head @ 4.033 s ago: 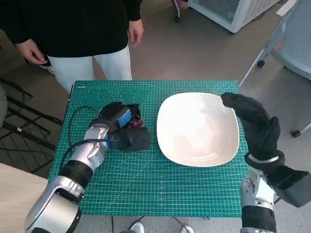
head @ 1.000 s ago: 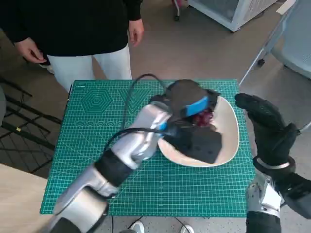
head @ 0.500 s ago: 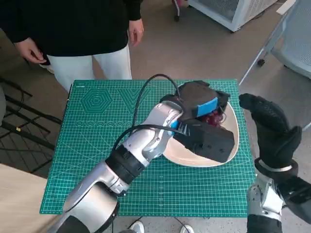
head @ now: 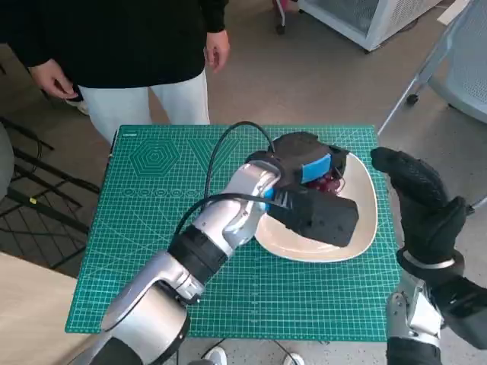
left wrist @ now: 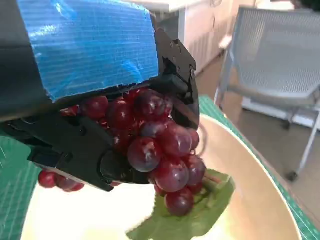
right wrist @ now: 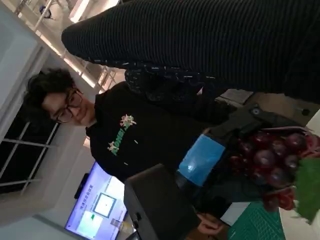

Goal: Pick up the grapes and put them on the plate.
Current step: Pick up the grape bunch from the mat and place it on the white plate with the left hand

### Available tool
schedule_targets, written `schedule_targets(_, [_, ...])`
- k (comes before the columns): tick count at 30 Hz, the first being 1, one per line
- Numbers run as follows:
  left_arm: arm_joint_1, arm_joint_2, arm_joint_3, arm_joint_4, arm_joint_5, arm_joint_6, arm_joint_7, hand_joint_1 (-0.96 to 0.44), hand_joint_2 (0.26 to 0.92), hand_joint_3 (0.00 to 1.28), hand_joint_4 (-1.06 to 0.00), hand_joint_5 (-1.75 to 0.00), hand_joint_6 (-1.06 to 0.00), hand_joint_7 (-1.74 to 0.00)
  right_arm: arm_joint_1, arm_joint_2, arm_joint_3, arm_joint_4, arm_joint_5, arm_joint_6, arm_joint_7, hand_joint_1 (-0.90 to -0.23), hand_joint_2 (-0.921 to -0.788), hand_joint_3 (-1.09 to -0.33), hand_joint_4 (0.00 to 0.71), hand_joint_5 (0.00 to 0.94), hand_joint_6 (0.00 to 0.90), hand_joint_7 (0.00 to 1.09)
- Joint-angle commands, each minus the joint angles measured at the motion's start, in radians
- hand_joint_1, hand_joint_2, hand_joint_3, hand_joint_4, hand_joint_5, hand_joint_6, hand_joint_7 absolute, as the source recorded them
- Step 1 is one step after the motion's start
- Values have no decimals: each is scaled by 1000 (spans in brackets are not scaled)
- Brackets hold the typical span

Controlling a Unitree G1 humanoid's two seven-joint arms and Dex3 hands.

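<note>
The left hand (head: 308,163) reaches across the green cutting mat (head: 152,228) and hangs over the far part of the white plate (head: 361,228), its fingers (left wrist: 75,150) closed round a bunch of red grapes (head: 327,181). In the left wrist view the grapes (left wrist: 160,150) hang below the blue-taped back of the hand, pinned between the black fingers, with a green leaf (left wrist: 195,210) trailing beneath the lowest berries over the plate's pale hollow (left wrist: 250,190). Whether the leaf touches the plate cannot be told. A few berries show on the other side of the fingers, near the palm.

The right hand (head: 422,201) in its black knitted glove stands upright just beside the plate's right rim, at the edge of the mat, fingers together and slightly curled, holding nothing. From the right wrist view the glove (right wrist: 210,45) fills the top of the picture, and the left hand (right wrist: 202,155) with its blue tape shows beyond it with the grapes (right wrist: 270,160) in its grasp.

A black cable (head: 228,144) loops up from the left forearm over the mat. The mat covers the small desk. A person in a black top and white trousers (head: 144,99) stands at the far side of the desk. A grey mesh chair (head: 464,61) stands on the floor to the right
</note>
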Motion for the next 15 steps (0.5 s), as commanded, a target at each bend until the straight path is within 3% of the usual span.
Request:
schedule_targets(1, [-38, -21, 3, 41, -23, -3, -31, 126, 859, 137, -325, -767, -286, -108, 22, 0, 4, 3, -8, 7, -12, -528, -921, -651, 141, 0, -1, 307])
schedule_targets(3, [-42, -23, -4, 54, -21, 1, -38, -9, 821, 84, -194, -373, -253, -53, 23, 1, 6, 1, -9, 7, -15, -528, -921, -652, 140, 0, -1, 305])
schedule_targets(5, [-44, -20, -11, 58, -15, 2, -43, -109, 796, 51, -101, -164, -220, -24, 24, 3, 9, 0, -11, 6, -17, -528, -921, -653, 140, 0, -1, 304])
schedule_targets(9, [-38, -4, -34, 56, 8, -25, -22, -237, 773, 22, -30, -37, -181, -6, 24, 4, 12, 2, -12, 8, -20, -527, -921, -654, 139, 0, -1, 302])
schedule_targets(15, [-34, 23, -59, 65, 34, -103, 32, -406, 767, 9, -3, -3, -165, -2, 24, 4, 15, 4, -10, 13, -23, -527, -921, -649, 137, 0, -1, 298])
